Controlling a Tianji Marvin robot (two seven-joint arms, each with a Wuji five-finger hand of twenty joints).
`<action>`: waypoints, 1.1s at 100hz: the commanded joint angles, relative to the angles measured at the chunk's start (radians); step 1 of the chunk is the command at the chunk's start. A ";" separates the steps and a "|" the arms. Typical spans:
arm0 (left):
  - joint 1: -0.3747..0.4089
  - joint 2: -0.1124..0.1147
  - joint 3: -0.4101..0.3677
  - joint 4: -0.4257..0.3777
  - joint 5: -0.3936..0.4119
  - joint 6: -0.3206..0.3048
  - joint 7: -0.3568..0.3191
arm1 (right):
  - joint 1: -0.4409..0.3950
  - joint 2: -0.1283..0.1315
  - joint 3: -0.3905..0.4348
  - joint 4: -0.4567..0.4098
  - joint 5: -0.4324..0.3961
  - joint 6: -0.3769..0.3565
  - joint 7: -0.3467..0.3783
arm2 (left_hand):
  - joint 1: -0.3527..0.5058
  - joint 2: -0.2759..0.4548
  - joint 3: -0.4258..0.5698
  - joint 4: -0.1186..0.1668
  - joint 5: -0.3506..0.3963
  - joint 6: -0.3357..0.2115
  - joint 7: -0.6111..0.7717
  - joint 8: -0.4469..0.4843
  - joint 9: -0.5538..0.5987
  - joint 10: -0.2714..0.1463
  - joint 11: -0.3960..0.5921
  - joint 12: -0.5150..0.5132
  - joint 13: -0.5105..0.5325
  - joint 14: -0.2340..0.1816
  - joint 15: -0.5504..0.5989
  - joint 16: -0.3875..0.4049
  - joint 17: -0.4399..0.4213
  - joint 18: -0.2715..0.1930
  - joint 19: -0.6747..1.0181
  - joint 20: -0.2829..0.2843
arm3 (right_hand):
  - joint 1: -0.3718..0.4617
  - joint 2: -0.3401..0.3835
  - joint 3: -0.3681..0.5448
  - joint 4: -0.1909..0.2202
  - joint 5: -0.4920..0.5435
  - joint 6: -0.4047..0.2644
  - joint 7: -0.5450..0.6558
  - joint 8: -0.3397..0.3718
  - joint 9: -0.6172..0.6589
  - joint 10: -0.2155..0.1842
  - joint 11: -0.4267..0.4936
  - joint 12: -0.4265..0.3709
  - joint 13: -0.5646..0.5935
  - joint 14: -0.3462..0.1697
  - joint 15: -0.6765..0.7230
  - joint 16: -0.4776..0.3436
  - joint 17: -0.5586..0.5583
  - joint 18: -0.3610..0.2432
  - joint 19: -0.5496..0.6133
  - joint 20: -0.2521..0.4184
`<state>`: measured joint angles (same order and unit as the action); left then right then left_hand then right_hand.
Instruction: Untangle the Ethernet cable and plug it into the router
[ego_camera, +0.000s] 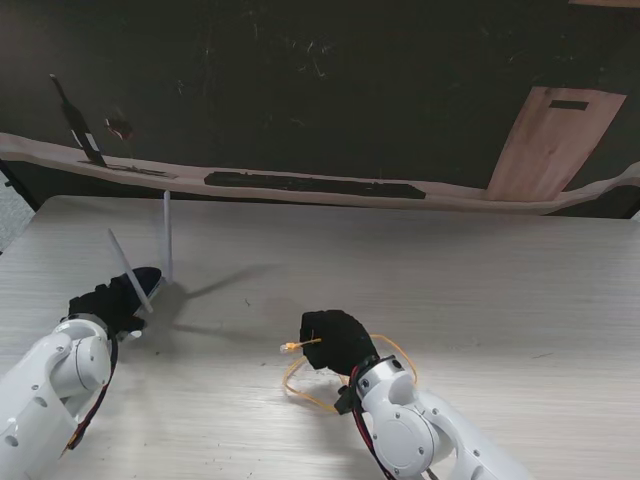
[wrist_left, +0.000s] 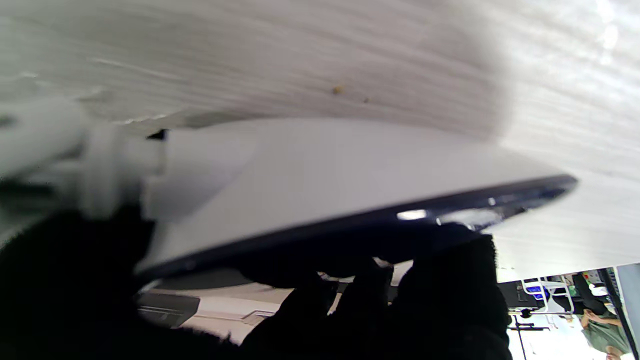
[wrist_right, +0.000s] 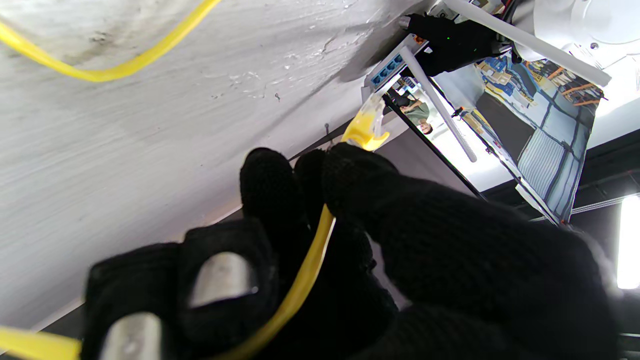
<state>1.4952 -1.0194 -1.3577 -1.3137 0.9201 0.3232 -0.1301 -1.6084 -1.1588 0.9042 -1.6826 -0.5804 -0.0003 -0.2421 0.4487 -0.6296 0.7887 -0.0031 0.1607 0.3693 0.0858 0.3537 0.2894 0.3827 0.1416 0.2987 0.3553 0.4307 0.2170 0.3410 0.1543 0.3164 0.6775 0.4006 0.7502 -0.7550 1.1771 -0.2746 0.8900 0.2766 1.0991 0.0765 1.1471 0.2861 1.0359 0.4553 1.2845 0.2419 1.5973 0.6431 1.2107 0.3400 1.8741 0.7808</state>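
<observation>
On the pale wooden table, the router is gripped by the left hand; the Ethernet cable plug is pinched by the right hand. A tilted plug could miss the port.

Both hands in black knit cloth, right hand incl; cable glossy yellow plastic; router smooth white plastic; counter matt pale woodgrain

No legible text

No words, labels, brand names, numbers or signs can be read in any view; the distant background seen by the wrist cameras is too small and blurred.
</observation>
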 joint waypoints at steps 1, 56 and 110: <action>0.026 -0.020 0.027 0.020 -0.020 -0.013 -0.048 | -0.011 0.000 0.003 -0.012 0.000 -0.012 0.010 | 0.381 0.111 0.160 0.074 0.195 -0.143 0.605 0.068 0.242 -0.171 0.463 0.132 0.202 -0.151 0.432 0.127 0.069 -0.104 0.380 0.129 | 0.037 0.043 0.017 0.011 0.036 -0.014 0.038 0.017 0.082 0.169 0.071 0.015 0.011 0.055 0.049 0.016 0.004 -0.229 0.220 0.009; -0.086 -0.009 0.206 -0.071 -0.088 -0.048 -0.206 | -0.034 -0.002 0.035 -0.028 0.006 -0.035 -0.010 | 0.389 0.123 0.135 0.075 0.199 -0.141 0.596 0.065 0.238 -0.166 0.454 0.128 0.201 -0.145 0.411 0.126 0.070 -0.101 0.374 0.126 | 0.038 0.043 0.016 0.011 0.036 -0.007 0.037 0.015 0.082 0.170 0.070 0.014 0.011 0.064 0.046 0.015 0.003 -0.225 0.220 0.009; -0.102 -0.003 0.349 -0.157 -0.134 -0.078 -0.259 | -0.034 -0.035 -0.012 0.005 0.035 0.025 -0.107 | 0.362 0.135 0.120 0.070 0.188 -0.131 0.569 0.052 0.208 -0.150 0.440 0.122 0.162 -0.132 0.399 0.124 0.036 -0.097 0.344 0.115 | 0.034 0.034 0.034 0.008 0.043 0.006 0.039 0.012 0.094 0.166 0.052 0.003 0.007 0.112 -0.062 -0.038 -0.027 -0.076 0.194 -0.154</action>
<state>1.3517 -1.0090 -1.0430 -1.4765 0.7879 0.2532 -0.3362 -1.6357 -1.1794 0.9015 -1.6885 -0.5495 0.0220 -0.3461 0.4577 -0.6301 0.7832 -0.0030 0.1737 0.3751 0.1970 0.3539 0.3521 0.3828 0.1687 0.3188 0.4027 0.4324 0.2800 0.3656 0.1679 0.3248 0.8190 0.4233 0.7502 -0.7550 1.1771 -0.2746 0.8917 0.2787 1.0991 0.0766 1.1574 0.2970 1.0359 0.4554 1.2845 0.2663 1.5367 0.6248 1.1967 0.3709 1.8741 0.6418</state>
